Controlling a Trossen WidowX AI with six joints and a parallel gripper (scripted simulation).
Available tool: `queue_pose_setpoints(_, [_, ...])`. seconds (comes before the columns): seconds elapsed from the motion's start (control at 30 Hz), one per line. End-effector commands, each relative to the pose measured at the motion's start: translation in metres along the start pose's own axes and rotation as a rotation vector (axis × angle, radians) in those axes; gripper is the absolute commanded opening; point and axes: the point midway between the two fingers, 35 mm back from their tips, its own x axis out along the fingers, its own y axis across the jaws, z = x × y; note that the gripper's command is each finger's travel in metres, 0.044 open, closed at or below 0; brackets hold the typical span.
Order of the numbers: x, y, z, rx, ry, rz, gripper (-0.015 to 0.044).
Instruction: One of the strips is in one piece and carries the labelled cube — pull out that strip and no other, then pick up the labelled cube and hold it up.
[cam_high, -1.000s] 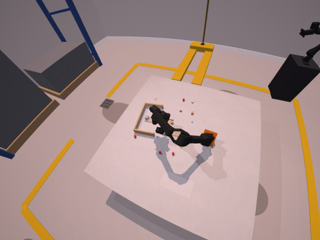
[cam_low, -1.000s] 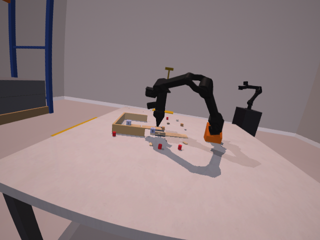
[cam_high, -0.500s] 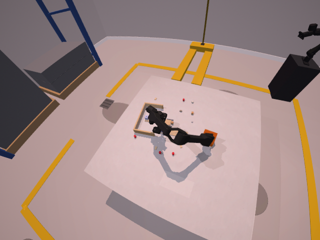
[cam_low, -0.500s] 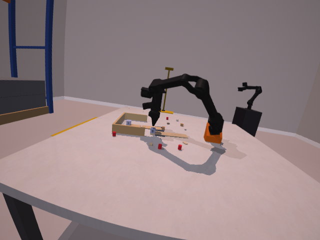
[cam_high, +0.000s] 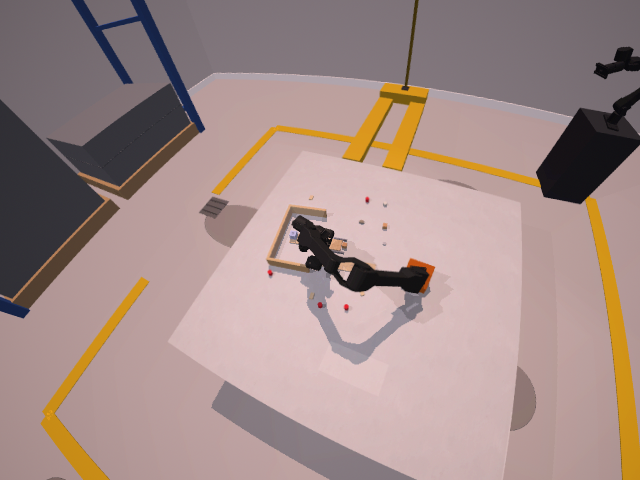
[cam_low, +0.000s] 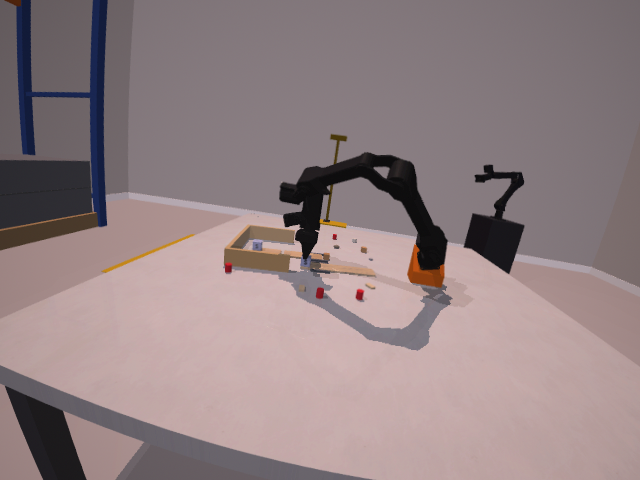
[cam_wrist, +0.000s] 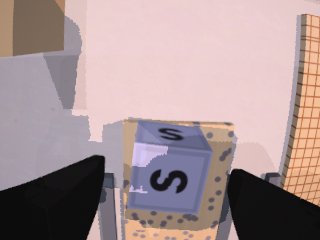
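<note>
The labelled cube is blue-violet with a black S. It sits on the end of the dotted strip, which lies outside the wooden frame. My gripper is partly open and points down around the cube, one finger on each side, with gaps visible between fingers and cube. In the top view the arm hides this cube. A grid-patterned strip lies alongside; one end shows in the wrist view. A second cube stands inside the frame.
The tan wooden frame stands left of my gripper; its corner shows in the wrist view. Dark rails flank the dotted strip. Red cylinders and small blocks lie around on the table.
</note>
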Motion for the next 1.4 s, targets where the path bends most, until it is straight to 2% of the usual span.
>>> queue_pose_setpoints(0.0, [0.009, -0.001, -0.002, 0.013, 0.005, 0.006, 0.025])
queue_pose_setpoints(0.5, [0.024, 0.0, -0.003, 0.013, 0.005, 0.007, 0.025])
queue_pose_setpoints(0.63, [0.022, 0.001, -0.001, 0.002, 0.002, 0.003, 0.0145])
queue_pose_setpoints(0.87, [0.022, 0.001, -0.001, 0.002, 0.002, 0.003, 0.0098])
queue_pose_setpoints(1.0, [0.019, 0.0, -0.004, 0.002, 0.003, 0.003, 0.0])
queue_pose_setpoints(1.37, [-0.019, -0.004, -0.058, 0.015, 0.008, 0.004, 0.0])
